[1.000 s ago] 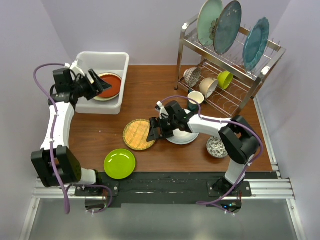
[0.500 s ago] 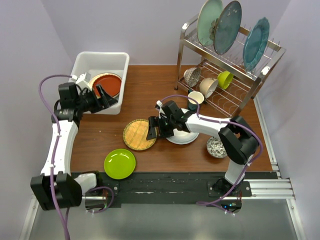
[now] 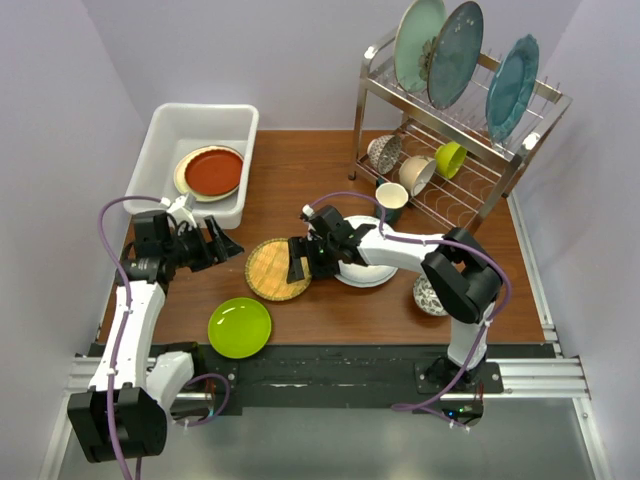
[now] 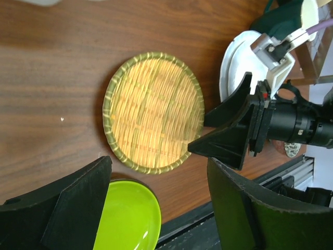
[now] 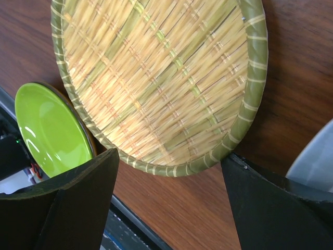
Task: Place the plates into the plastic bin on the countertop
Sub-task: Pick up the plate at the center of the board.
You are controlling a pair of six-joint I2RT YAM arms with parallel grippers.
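Woven yellow straw makes up the plate [image 3: 275, 272] being worked on. It lies flat near the middle of the desk [image 3: 300, 180]. The right gripper [image 3: 297, 260] sits at its three o'clock edge, jaws spread wide and holding nothing. The rim looks low and sloped, so I'd slip one finger under the lip, flat to the wood, before closing; a pinch from above would likely skid off. A white plate [image 3: 372, 272] lies just beside it at three o'clock and shouldn't be nudged. A lime green plate [image 3: 240, 327] lies at seven o'clock. The left gripper [image 3: 222, 246] hangs at nine o'clock, open and empty. The plastic bin [image 3: 190, 130] is at eleven o'clock and already holds a red-brown plate [image 3: 212, 171].
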